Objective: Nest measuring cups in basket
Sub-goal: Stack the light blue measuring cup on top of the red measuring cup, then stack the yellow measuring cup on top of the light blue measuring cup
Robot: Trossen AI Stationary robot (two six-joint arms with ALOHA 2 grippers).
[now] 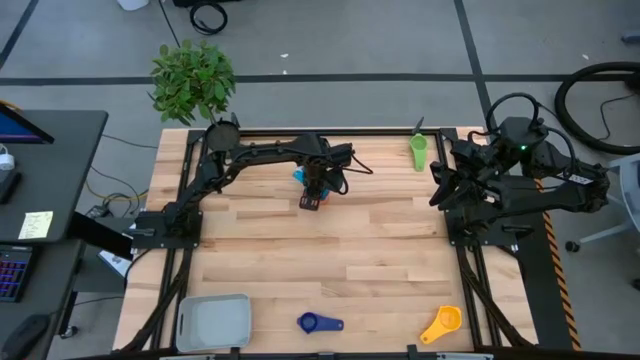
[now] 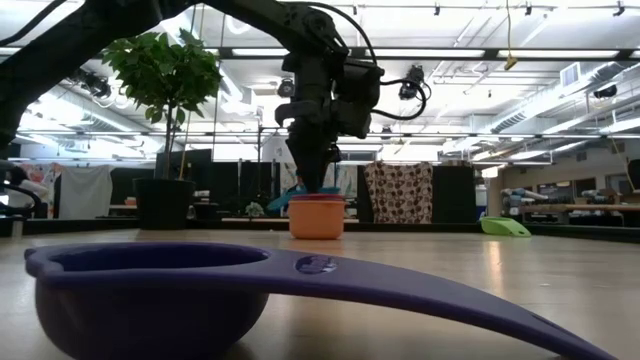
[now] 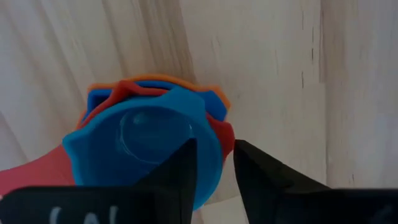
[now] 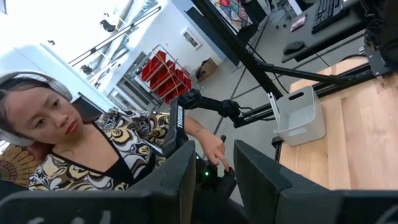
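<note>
The left pincer point(image 3: 213, 171) sits narrowly parted over the light blue cup point(image 3: 146, 146), topping a red-and-orange stack mid-desk. The green cup point(image 1: 418, 152), dark blue cup point(image 1: 310, 322) and yellow cup point(image 1: 444, 322) lie apart; the basket point(image 1: 212, 322) holds nothing. Most remains. Right pincer point(image 4: 213, 171): parked, slightly open.

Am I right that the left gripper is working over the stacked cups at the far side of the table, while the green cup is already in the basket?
Not quite. The left gripper is over the stacked cups, but the high view shows the green cup lying on the table's far edge. The basket at the near edge holds no cup.
</note>
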